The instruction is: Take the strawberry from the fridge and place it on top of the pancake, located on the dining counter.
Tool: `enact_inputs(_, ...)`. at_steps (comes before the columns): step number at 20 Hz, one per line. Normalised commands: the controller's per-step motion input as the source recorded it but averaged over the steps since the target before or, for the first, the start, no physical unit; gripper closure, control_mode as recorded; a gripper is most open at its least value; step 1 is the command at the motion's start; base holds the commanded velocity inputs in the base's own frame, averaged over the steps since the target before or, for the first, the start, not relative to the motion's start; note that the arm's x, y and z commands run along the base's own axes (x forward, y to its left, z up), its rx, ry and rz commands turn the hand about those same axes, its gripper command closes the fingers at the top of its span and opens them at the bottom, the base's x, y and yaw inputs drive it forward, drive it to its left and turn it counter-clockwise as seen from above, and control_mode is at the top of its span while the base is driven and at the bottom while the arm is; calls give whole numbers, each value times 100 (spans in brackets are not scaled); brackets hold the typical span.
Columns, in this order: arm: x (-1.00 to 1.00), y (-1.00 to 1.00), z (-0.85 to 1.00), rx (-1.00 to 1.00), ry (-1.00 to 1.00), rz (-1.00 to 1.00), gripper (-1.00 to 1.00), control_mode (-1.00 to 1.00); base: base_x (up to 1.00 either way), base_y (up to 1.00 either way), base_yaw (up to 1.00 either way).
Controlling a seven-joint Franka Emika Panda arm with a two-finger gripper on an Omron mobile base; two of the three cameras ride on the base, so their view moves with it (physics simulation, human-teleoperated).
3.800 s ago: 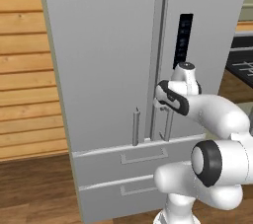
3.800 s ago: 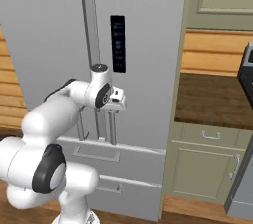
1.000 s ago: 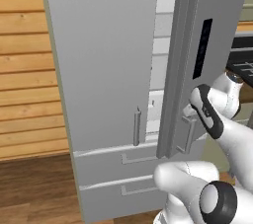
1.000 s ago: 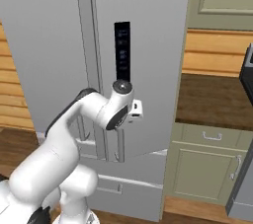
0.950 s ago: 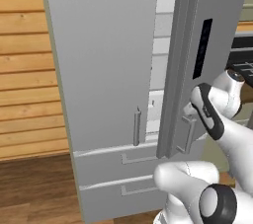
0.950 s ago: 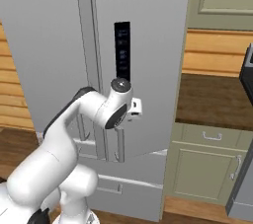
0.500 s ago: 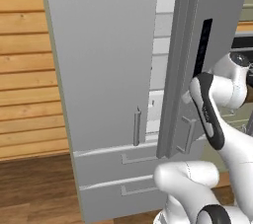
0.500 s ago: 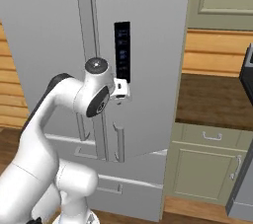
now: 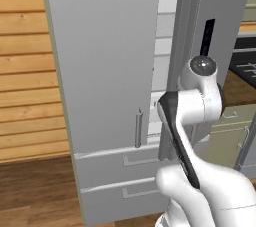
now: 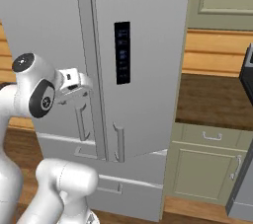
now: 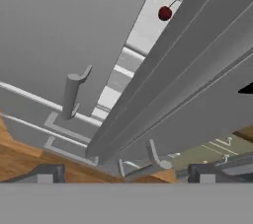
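The fridge (image 9: 105, 61) has its left door shut and its right door (image 10: 143, 45) swung partly open, with white shelves showing in the gap. My gripper (image 10: 75, 94) hovers open in front of that gap, left of the right door's handle (image 10: 118, 141) and touching nothing. In the hand view its fingertips (image 11: 49, 172) stand wide apart with nothing between them. A dark red cherry (image 11: 165, 13) with a thin stem lies on a shelf inside. The strawberry is hidden. The pancake and the dining counter are out of view.
The open door's edge (image 11: 163, 85) juts out to the right of my hand. Two lower fridge drawers (image 9: 120, 181) sit below. A wood-topped wall counter (image 10: 217, 99) with green cabinets (image 10: 207, 168) stands at the right, and a plank wall (image 9: 25, 71) at the left.
My gripper has drawn away from the right door's handle, moving left and up. The door stays ajar; several seconds ago it was shut.
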Motion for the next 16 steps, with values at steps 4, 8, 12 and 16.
enact_inputs(4,0,92,0,-24,0,0,-100,-100,0,0,0)
enact_inputs(8,24,83,0,-18,0,0,-100,-100,0,0,0)
enact_inputs(12,68,40,0,-14,3,0,-100,-100,0,0,0)
enact_inputs(16,100,10,0,-12,0,0,-100,-100,0,0,0)
